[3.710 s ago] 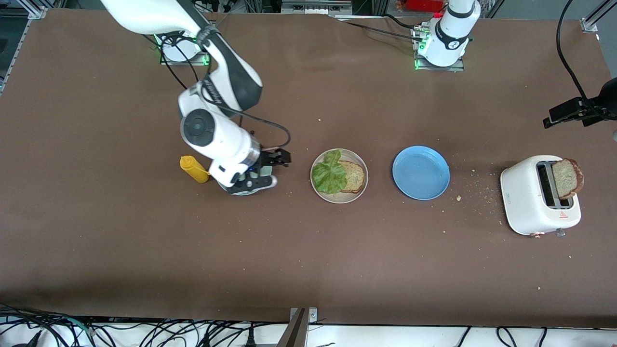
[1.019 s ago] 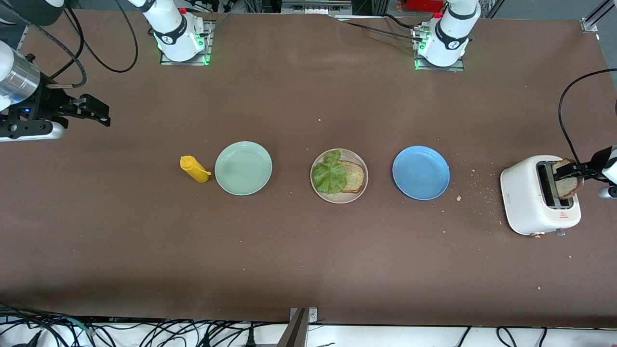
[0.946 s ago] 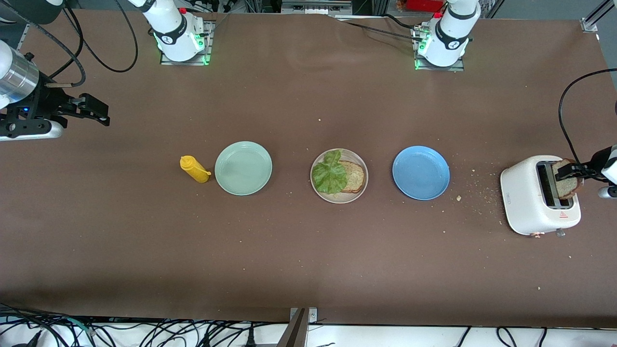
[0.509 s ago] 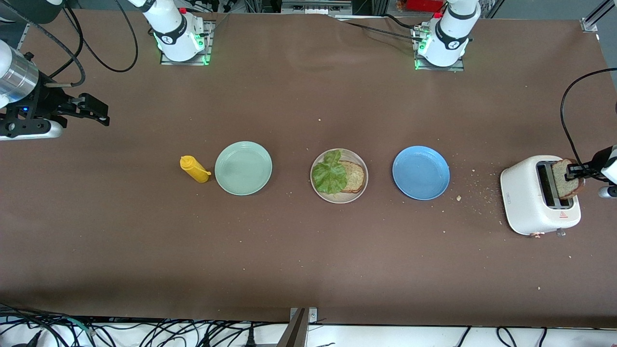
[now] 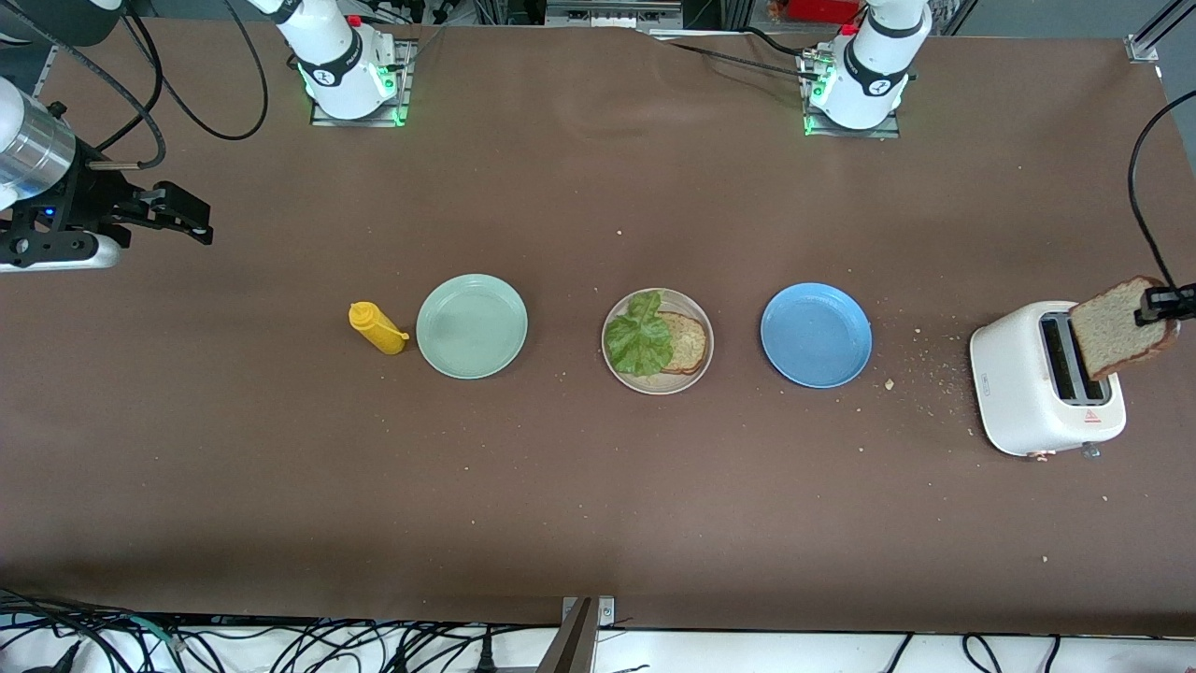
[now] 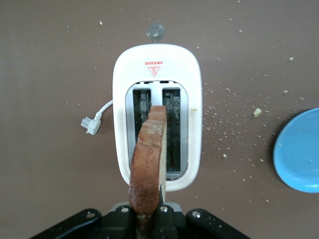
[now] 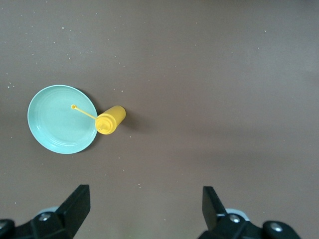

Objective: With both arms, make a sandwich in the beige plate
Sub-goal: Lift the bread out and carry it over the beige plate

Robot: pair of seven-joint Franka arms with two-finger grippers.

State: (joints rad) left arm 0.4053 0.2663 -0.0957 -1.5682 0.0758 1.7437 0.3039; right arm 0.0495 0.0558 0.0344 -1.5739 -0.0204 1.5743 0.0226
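The beige plate (image 5: 656, 386) sits mid-table and holds a brown bread slice (image 5: 690, 343) with a green lettuce leaf (image 5: 638, 342) lying partly over it. My left gripper (image 5: 1159, 304) is shut on the crust of a second bread slice (image 5: 1110, 329), which hangs on edge just above the white toaster (image 5: 1028, 393). The left wrist view shows that slice (image 6: 148, 159) clamped in the left gripper (image 6: 148, 221), over the toaster's slots (image 6: 157, 127). My right gripper (image 5: 187, 221) hovers open and empty over bare table at the right arm's end; in its wrist view the right gripper (image 7: 144, 209) holds nothing.
A mint-green plate (image 5: 472, 326) and a yellow squeeze bottle (image 5: 376, 328) stand beside the beige plate toward the right arm's end. A blue plate (image 5: 816, 335) lies between the beige plate and the toaster. Crumbs are scattered near the toaster.
The left gripper closed on the bread slice in the toaster and lifted it up out of the slot. The right arm, earlier over the mint-green plate, has drawn back and now holds still.
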